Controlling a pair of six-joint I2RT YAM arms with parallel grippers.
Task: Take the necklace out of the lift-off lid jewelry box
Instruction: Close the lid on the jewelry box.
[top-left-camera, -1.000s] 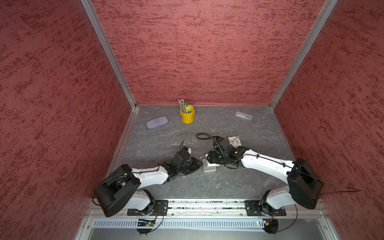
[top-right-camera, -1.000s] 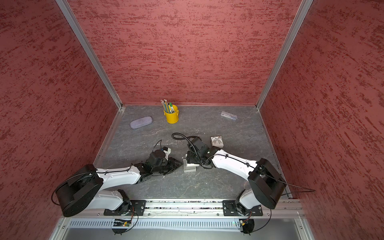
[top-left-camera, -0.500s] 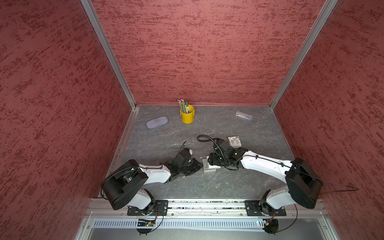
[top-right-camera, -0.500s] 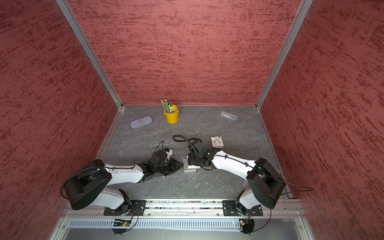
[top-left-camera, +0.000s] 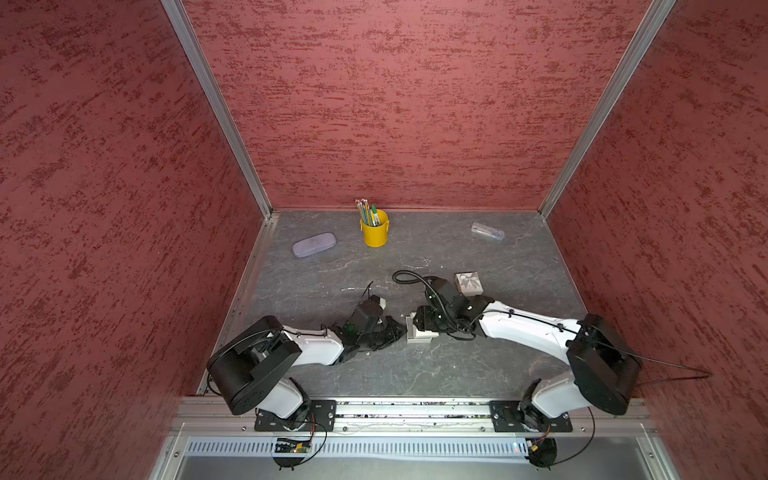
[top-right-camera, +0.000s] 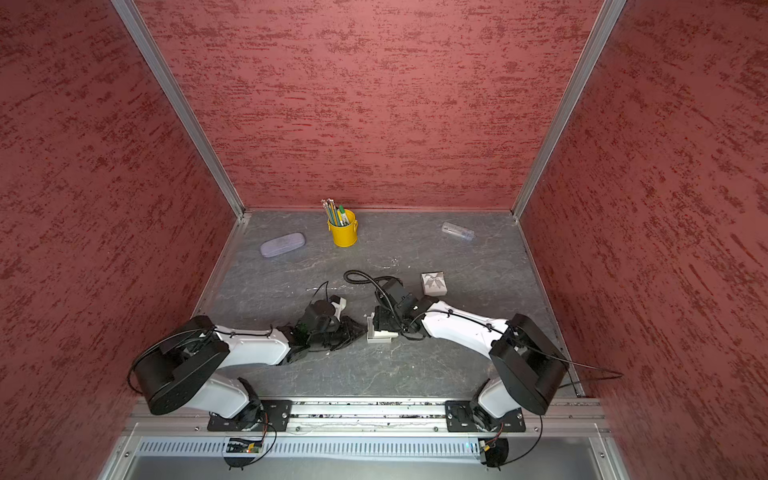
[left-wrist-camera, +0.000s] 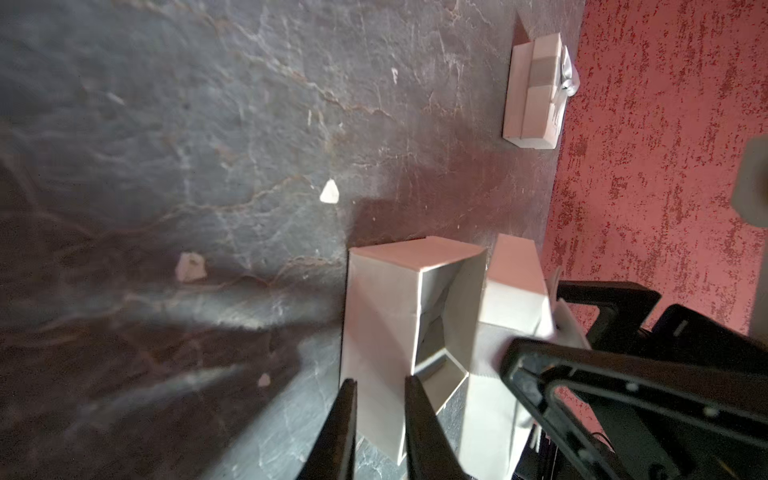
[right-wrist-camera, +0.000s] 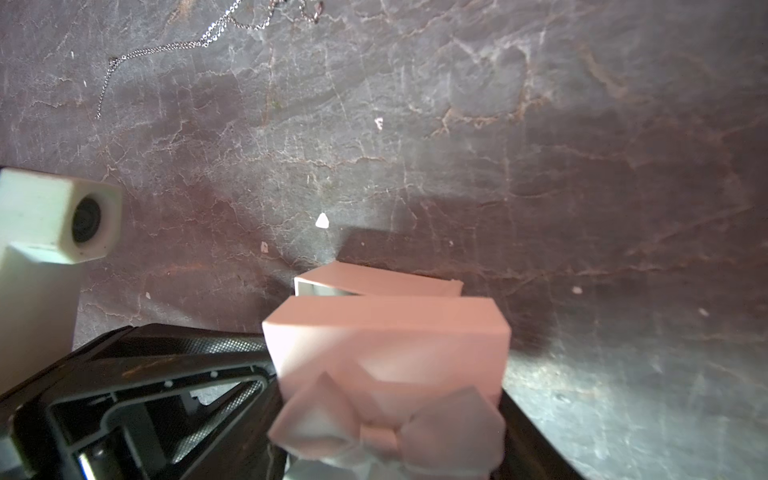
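Right wrist view shows us the necklace (right-wrist-camera: 199, 41) loose on the table (right-wrist-camera: 540, 124), apart from the upright box base (left-wrist-camera: 382, 316), so we fear the left gripper (left-wrist-camera: 379, 380), jaws narrow and grip uncertain to us, crumpling that base while the right gripper (right-wrist-camera: 386, 382) clamps the lid (right-wrist-camera: 386, 328).

A dark grey, pale-veined surface (top-left-camera: 457, 257) is enclosed on three sides by red, rough-textured walls (top-left-camera: 395, 104). A yellow cup (top-left-camera: 375, 235) of pencils (top-left-camera: 365, 210) is stood near the back wall; behind it, to either side, the corners are edged by slanting aluminium posts (top-left-camera: 216, 108). Well in front of the cup, the surface is bounded by a metal rail (top-left-camera: 415, 409). A dull sheen is shown by the surface in front of the cup, and small white chips (left-wrist-camera: 329, 193) are seen scattered there.
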